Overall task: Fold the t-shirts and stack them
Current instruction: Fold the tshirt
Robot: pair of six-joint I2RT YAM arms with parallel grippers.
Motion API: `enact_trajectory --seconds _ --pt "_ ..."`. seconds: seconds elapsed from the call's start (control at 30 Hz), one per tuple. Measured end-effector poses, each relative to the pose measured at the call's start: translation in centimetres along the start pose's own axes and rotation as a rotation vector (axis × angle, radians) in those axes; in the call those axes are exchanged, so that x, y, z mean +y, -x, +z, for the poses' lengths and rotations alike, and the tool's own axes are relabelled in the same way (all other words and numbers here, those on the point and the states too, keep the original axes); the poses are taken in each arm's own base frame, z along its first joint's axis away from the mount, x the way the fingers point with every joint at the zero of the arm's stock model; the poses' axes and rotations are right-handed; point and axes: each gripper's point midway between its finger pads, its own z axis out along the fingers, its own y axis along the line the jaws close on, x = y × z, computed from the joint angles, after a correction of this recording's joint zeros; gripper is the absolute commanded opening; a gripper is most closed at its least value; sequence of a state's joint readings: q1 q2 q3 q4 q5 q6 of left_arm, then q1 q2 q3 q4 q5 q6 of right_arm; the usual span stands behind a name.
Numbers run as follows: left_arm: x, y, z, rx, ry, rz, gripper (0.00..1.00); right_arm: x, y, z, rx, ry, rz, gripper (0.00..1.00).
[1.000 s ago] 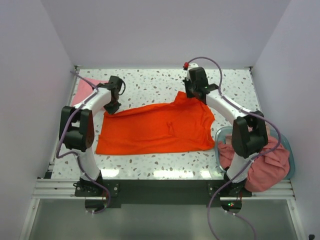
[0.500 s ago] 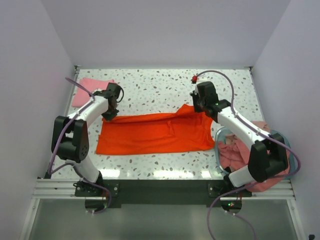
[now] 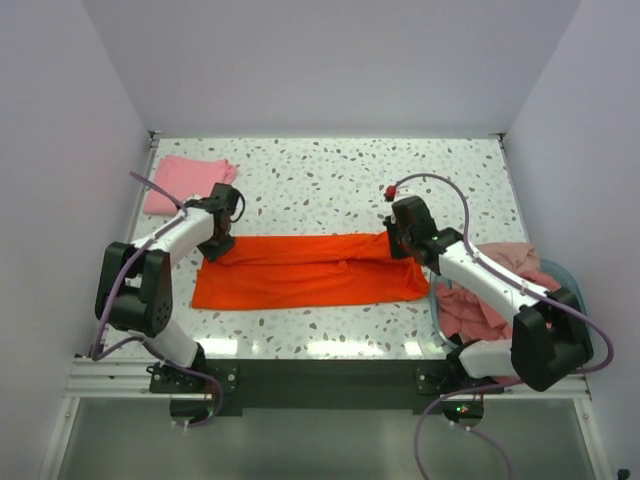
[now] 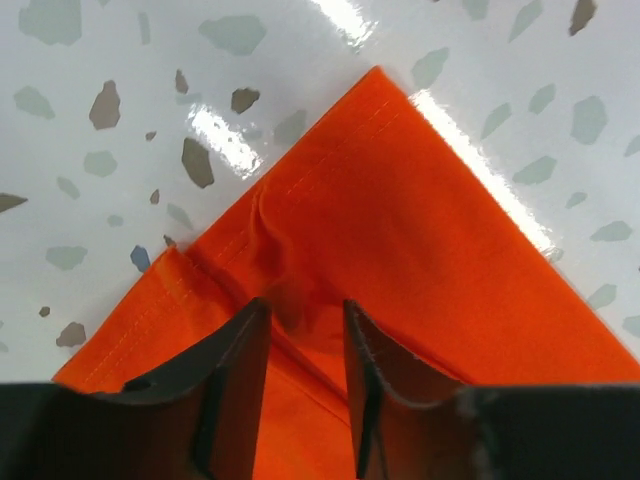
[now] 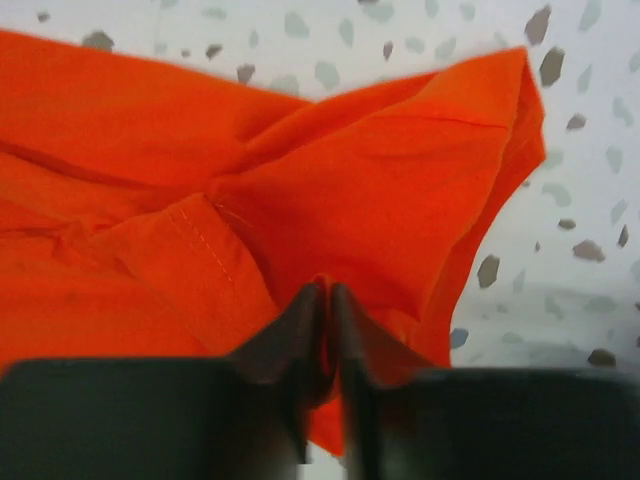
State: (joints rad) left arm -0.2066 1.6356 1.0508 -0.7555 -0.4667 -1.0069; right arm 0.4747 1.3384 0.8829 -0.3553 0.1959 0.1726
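Orange-red cloth fills both wrist views, so start with the jaws. Your left gripper has its jaws apart, a clear gap between the two dark fingers. They straddle a small wrinkle near a corner of the orange-red t-shirt without squeezing it. Your right gripper is the opposite: jaws pressed almost together, with a thin fold of the same shirt caught between the tips. That side is clamped on the cloth.

From the top camera you get the layout. The orange-red t-shirt lies as a long, flat band across the middle of the speckled table. The left gripper sits at its far left corner and the right gripper at its far right corner. That view cannot tell you how wide either pair of jaws stands; only the wrist cameras show it.

The left wrist view gives you the stitched hem and doubled layers at the corner. The right wrist view shows bunched folds and a hem running toward the fingers.

Only the top camera shows the rest. A light pink t-shirt lies folded at the far left of the table, well apart from the orange one. Salmon-pink t-shirts are heaped in the teal tub at the right edge, under the right arm.
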Motion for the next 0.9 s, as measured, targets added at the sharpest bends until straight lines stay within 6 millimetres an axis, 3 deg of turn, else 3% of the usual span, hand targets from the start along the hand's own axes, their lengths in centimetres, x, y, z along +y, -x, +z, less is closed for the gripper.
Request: enact_trajectory --seconds 0.1,0.13,0.2,0.23,0.3,0.43,0.53,0.63,0.73,0.9 --pt "1.2 -0.9 0.0 0.011 0.014 0.01 0.7 0.4 -3.2 -0.4 0.077 -0.008 0.018 0.5" --pt "1.6 -1.1 0.0 0.012 0.018 0.012 0.79 0.4 -4.4 -0.8 0.108 -0.011 0.028 0.65" --pt "2.6 -1.4 -0.4 0.01 0.031 0.011 0.87 0.2 -6.3 -2.0 0.156 -0.019 0.047 0.7" --pt "3.1 -1.3 -0.8 0.005 0.036 0.009 0.95 0.2 -6.7 -2.7 0.165 -0.014 0.054 0.8" --pt "3.7 -0.8 -1.7 -0.017 0.033 -0.005 1.0 0.4 -6.7 -4.0 0.151 0.008 0.077 0.99" --pt "3.2 1.1 -4.1 -0.064 -0.031 -0.033 1.0 1.8 -4.4 -5.8 0.062 0.106 0.118 0.99" --pt "1.0 2.6 -5.2 -0.08 -0.116 -0.04 1.0 3.3 -2.2 -5.2 0.044 0.156 0.134 0.99" --pt "-1.8 3.2 -5.5 -0.064 -0.199 -0.021 1.0 4.7 -0.5 -2.8 0.076 0.167 0.143 0.99" --pt "-4.1 2.7 -4.4 -0.025 -0.24 0.021 1.0 6.1 0.4 0.6 0.122 0.174 0.154 0.99" --pt "-4.6 0.6 -1.8 0.043 -0.217 0.078 1.0 8.1 -1.9 3.8 0.229 0.224 0.177 0.99"
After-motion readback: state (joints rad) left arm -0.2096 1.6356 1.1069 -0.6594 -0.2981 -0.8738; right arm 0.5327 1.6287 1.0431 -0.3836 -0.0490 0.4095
